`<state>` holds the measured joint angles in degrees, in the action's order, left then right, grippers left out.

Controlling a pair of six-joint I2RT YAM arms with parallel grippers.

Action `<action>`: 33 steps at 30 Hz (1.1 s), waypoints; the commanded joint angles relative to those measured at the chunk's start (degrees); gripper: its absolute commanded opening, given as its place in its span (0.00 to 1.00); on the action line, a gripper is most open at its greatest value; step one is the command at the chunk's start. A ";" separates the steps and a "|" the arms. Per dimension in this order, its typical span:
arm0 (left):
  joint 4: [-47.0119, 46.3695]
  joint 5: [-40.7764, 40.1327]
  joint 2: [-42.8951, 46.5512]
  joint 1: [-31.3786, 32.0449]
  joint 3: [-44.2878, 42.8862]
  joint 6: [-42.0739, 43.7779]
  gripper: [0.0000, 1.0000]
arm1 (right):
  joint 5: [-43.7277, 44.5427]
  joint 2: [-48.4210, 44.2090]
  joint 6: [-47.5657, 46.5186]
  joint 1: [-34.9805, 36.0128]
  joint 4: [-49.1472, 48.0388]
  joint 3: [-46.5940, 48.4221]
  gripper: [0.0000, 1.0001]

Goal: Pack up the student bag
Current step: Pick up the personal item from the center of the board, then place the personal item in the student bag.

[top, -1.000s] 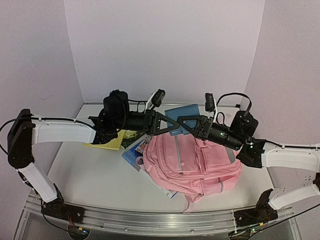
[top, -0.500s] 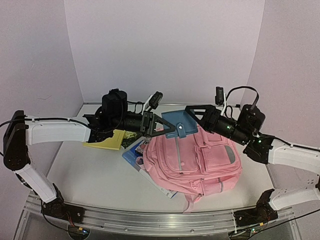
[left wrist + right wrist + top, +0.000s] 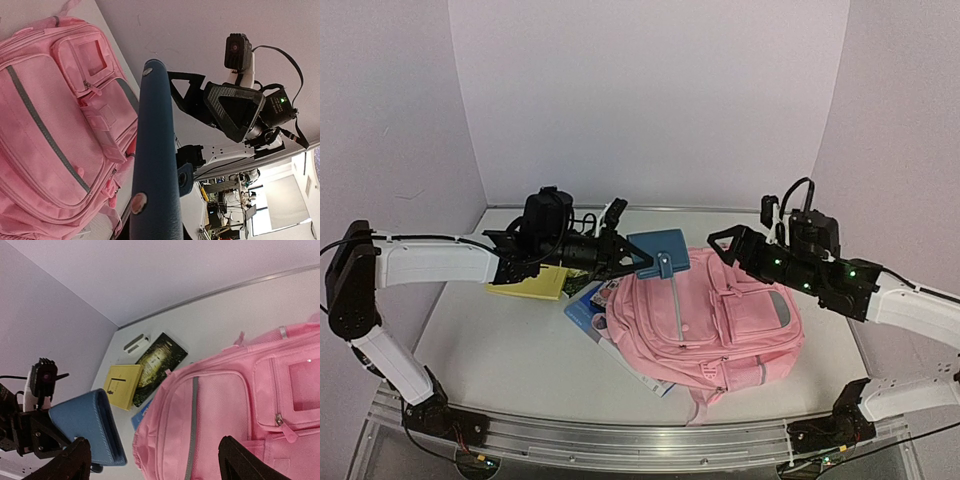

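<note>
Student bag: The pink student bag (image 3: 705,320) lies flat on the table (image 3: 490,350), front pockets up, in front of the right arm and between the two grippers.

Left gripper: The left gripper (image 3: 642,262) pinches a blue case (image 3: 658,248) by one end, holding it in the air over the bag's far left corner.

Right gripper: The right gripper (image 3: 725,243) hovers above the bag's far edge with jaws spread wide and nothing between them, pointing toward the case.

Beside the bag: A yellow notebook (image 3: 535,285) and a dark-covered book (image 3: 160,357) lie just left of the bag; a blue book (image 3: 582,310) pokes out from under its left edge.

Opening: No view shows a main compartment unzipped.

Risk: The case may land on the bag's closed front and slide off onto the books, or slip from a one-ended grip.

Cause: Nothing holds a bag mouth open, and the two arms sit over the same far edge, so a hurried reach could also knock fingers together.
</note>
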<state>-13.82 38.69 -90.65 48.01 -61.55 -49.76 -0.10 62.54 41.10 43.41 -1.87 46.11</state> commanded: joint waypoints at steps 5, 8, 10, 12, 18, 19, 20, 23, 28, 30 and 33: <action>0.18 0.79 0.56 -0.40 -0.44 -0.82 0.00 | 1.68 0.58 4.00 -0.16 6.37 -5.32 0.63; 0.46 1.93 -0.84 -0.28 -1.35 -0.69 0.00 | 2.64 1.65 6.68 -0.16 6.52 -7.33 0.52; 0.86 2.26 -1.47 -0.07 -1.93 -0.48 0.00 | 2.43 2.77 7.85 -0.16 6.32 -8.56 0.45; 2.06 2.36 -2.18 0.14 -2.78 0.14 0.00 | 2.19 4.07 8.40 -0.14 6.32 -9.14 0.34; 3.62 3.33 -4.34 0.91 -4.77 0.98 0.00 | -2.11 6.96 7.54 -0.08 4.48 -9.63 0.22; 3.61 3.57 -4.77 0.97 -5.03 0.96 0.00 | -2.90 7.43 7.24 -0.08 4.14 -9.63 0.22; 3.61 3.84 -5.20 1.04 -5.25 0.91 0.00 | -3.90 8.02 6.90 -0.08 3.62 -9.61 0.21; 3.62 4.39 -6.32 1.29 -5.82 0.66 0.00 | -7.68 10.59 6.52 0.00 -0.32 -9.82 0.19; 3.49 4.68 -7.04 1.62 -6.15 0.29 0.00 | -8.14 14.97 8.92 0.73 -6.45 -11.40 0.17; 3.21 4.51 -7.24 1.80 -6.06 0.02 0.00 | -8.20 16.74 9.40 0.93 -8.29 -11.46 0.15; 2.62 4.23 -8.11 2.40 -6.07 -0.58 0.00 | -7.32 18.32 9.20 1.15 -8.65 -10.74 0.14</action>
<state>-8.96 42.10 -97.84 49.54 -64.51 -49.87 -7.43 78.82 49.52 43.95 -6.06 35.00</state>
